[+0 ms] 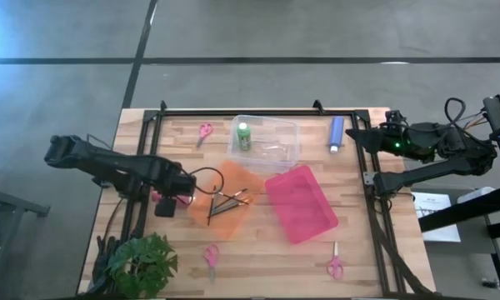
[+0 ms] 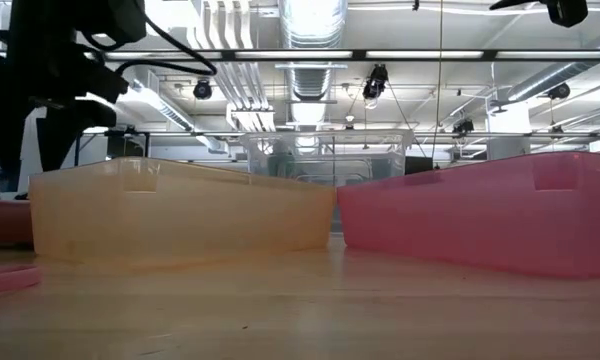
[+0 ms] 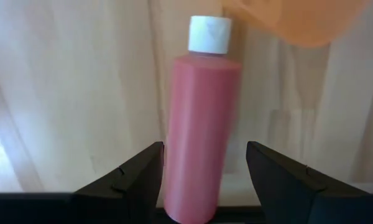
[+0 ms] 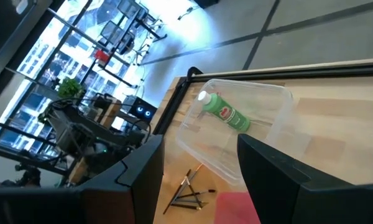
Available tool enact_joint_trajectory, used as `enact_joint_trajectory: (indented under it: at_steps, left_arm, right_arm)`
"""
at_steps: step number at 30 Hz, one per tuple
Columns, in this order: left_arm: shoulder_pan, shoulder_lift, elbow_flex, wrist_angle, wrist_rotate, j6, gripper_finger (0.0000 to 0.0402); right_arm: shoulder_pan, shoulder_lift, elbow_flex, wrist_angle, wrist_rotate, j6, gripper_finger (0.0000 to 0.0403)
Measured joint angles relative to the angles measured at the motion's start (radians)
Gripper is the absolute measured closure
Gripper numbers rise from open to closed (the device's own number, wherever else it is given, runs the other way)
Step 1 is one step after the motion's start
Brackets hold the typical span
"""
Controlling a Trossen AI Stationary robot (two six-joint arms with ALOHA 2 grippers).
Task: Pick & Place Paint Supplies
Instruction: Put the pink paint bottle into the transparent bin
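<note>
The pink-red paint bottle (image 3: 202, 112) with a white cap lies between the open fingers of my left gripper (image 3: 205, 149), its cap pointing toward the orange tray (image 1: 202, 212). A gap shows beside one finger. In the high view the left gripper (image 1: 168, 200) is at that tray's left edge. Thin paintbrushes (image 1: 229, 200) lie crossed in the orange tray. The green bottle (image 1: 244, 136) lies in a clear tub (image 1: 283, 142). The blue bottle (image 1: 337, 133) lies on the table to the tub's right. My right gripper (image 1: 362, 137) waits open over the far right edge, touching nothing.
A pink tray (image 1: 300, 202) sits right of the orange one. Pink scissors lie at the far left of the tub (image 1: 204, 131), near the front edge (image 1: 210, 254) and at the front right (image 1: 334, 267). A potted plant (image 1: 142, 262) stands at the near left corner.
</note>
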Motion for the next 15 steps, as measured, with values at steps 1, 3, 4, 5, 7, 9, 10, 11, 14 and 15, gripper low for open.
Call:
enact_joint_trajectory:
  at_steps: [1, 3, 4, 5, 7, 9, 10, 11, 14, 15]
  left_arm:
    - [0.000, 0.001, 0.000, 0.000, 0.003, 0.000, 0.0162]
    - [0.002, 0.009, -0.002, 0.020, 0.025, -0.025, 0.0162]
    - [0.003, 0.012, -0.007, 0.049, 0.042, -0.049, 0.0162]
    - [0.003, 0.016, -0.013, 0.079, 0.060, -0.075, 0.0162]
    - [0.003, 0.023, -0.020, 0.104, 0.068, -0.105, 0.0162]
    - [0.004, 0.036, -0.023, 0.098, 0.049, -0.121, 0.0162]
    - [0.007, 0.044, -0.024, 0.096, 0.042, -0.128, 0.0162]
    - [0.008, 0.050, -0.026, 0.097, 0.039, -0.131, 0.0162]
    - [0.008, 0.078, -0.032, 0.097, 0.039, -0.132, 0.0162]
    - [0.007, 0.089, -0.032, 0.098, 0.039, -0.133, 0.0162]
  right_arm:
    - [0.000, 0.005, 0.000, 0.001, 0.006, 0.000, 0.0206]
    - [0.000, 0.006, 0.000, 0.012, 0.009, 0.000, 0.0206]
    - [0.000, 0.008, 0.000, 0.017, 0.009, -0.001, 0.0206]
    - [0.000, 0.012, 0.000, 0.020, 0.009, -0.001, 0.0206]
    - [0.000, 0.017, 0.000, 0.021, 0.011, -0.001, 0.0206]
    - [0.000, 0.026, 0.000, 0.021, 0.011, -0.001, 0.0206]
    - [0.000, 0.030, 0.000, 0.021, 0.010, -0.001, 0.0206]
    - [0.000, 0.034, 0.000, 0.022, 0.010, -0.002, 0.0206]
    - [0.000, 0.041, 0.000, 0.022, 0.010, -0.010, 0.0206]
    - [0.000, 0.041, 0.000, 0.022, 0.010, -0.013, 0.0206]
